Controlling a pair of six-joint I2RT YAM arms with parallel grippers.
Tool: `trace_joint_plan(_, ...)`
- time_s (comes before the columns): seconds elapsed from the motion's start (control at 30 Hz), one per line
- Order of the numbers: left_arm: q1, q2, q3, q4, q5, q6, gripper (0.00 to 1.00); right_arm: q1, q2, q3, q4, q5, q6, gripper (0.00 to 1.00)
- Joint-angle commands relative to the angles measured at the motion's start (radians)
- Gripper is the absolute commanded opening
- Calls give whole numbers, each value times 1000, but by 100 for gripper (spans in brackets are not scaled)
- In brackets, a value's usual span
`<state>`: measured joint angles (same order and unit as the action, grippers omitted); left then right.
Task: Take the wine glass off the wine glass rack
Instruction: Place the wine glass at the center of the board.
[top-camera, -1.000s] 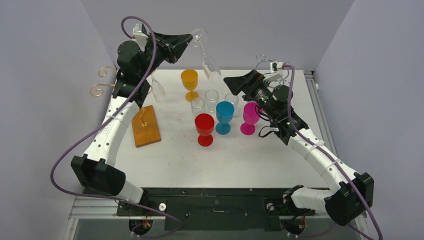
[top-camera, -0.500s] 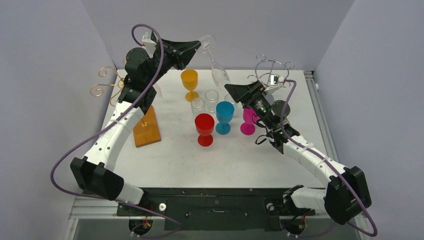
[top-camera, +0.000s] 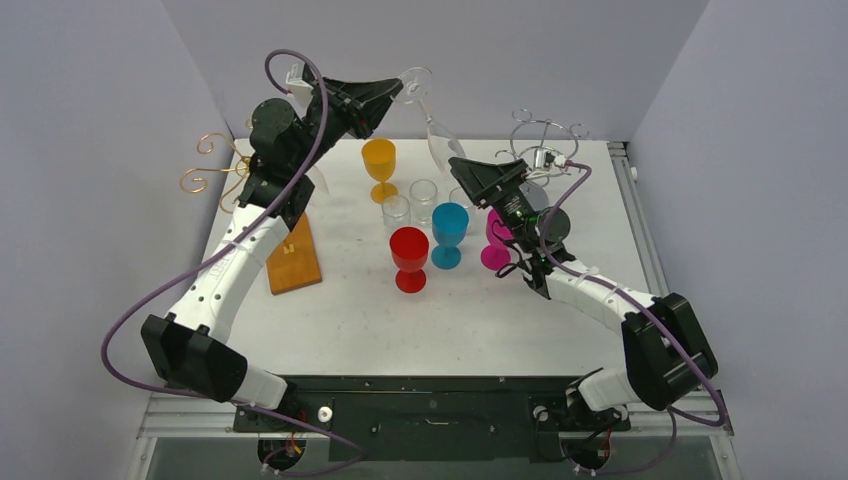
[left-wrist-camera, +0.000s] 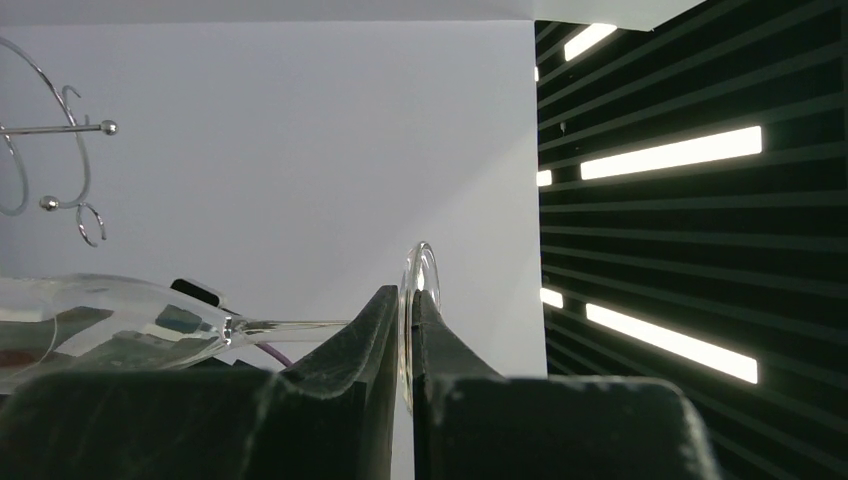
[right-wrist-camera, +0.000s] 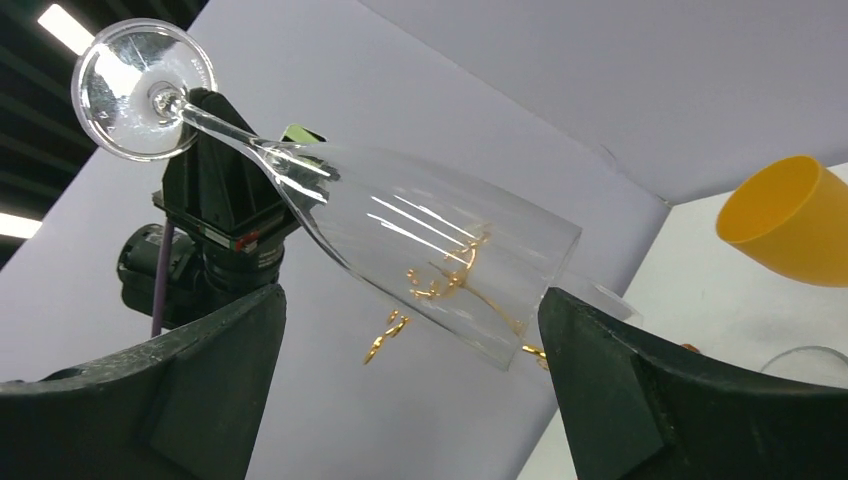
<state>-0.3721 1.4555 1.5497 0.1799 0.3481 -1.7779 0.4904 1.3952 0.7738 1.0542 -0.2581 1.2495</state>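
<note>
**Step in hand.** My left claw (top-camera: 395, 92) is clamped on the foot disc of the glass (top-camera: 435, 140). In the left wrist view the disc stands edge-on between the two fingers. The glass hangs in the air over the 12 o'clock edge of the worktop (top-camera: 450, 320), with its stem sloping steeply down and its bowl tilted down toward 4 o'clock. It is well apart from the gold rack (top-camera: 215, 165) at 10 o'clock, so I judge the lift-off done and a transfer in hand.

**Right claw.** My right claw (top-camera: 462, 166) stands apart at the jaws. In its wrist view the bowl lies between the fingers, and I see no contact.

**Next move.** As I judge it, the right claw should close gently on the bowl. The left claw should release only once that grip is firm, because thin glass tolerates little squeeze.
</note>
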Motion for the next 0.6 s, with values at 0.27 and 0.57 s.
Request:
trace_joint_plan(0.27, -4, -81, -70, 160, 25, -75, 0, -7, -24, -13, 285, -40, 117, 80)
trace_joint_plan(0.57, -30, -125, -166, 307, 50, -181, 0, -7, -83, -25, 357, -45, 177, 37)
